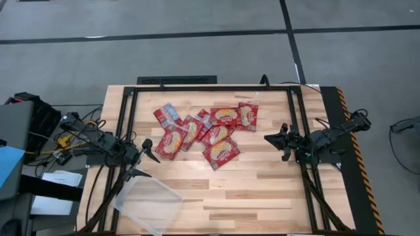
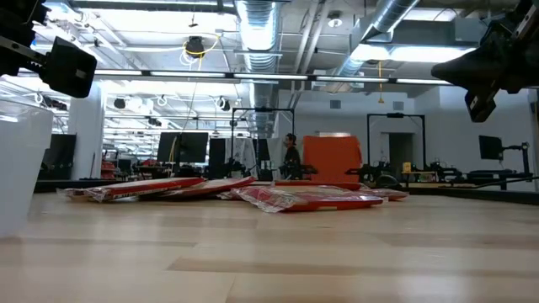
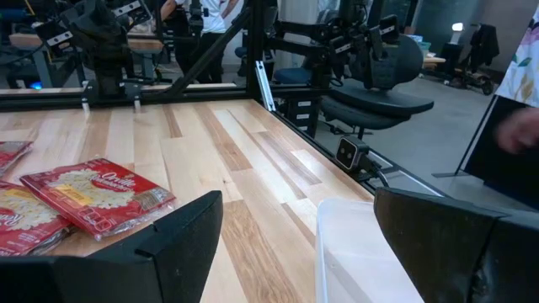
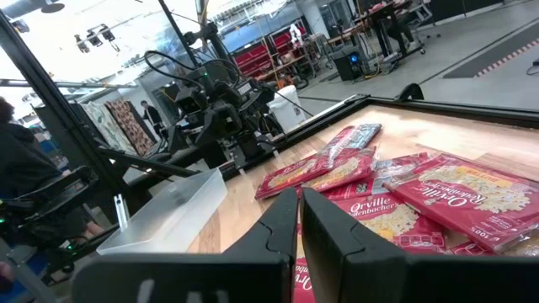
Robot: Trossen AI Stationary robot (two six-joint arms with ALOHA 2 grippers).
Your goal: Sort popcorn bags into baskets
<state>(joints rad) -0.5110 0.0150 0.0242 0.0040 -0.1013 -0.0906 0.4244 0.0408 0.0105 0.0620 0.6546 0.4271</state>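
Several red popcorn bags (image 1: 203,131) lie flat in an overlapping pile on the middle of the wooden table, also seen in the low view (image 2: 295,198) and the right wrist view (image 4: 404,194). The clear plastic tray (image 1: 149,204) sits near the table's near-left corner, slightly askew, with nothing in it. My left gripper (image 1: 143,159) hovers open between the pile's left end and the tray; a few bags and the tray rim (image 3: 362,252) show ahead of it. My right gripper (image 1: 268,138) is shut and hovers right of the pile, pointing at it (image 4: 300,202).
A black metal frame (image 1: 197,88) borders the table's far side, with rails along both sides. A yellow-black hazard strip (image 1: 351,137) marks the right edge. Bare wood (image 1: 262,196) stretches across the near-right part. A person's sleeve (image 3: 518,126) shows beyond the table in the left wrist view.
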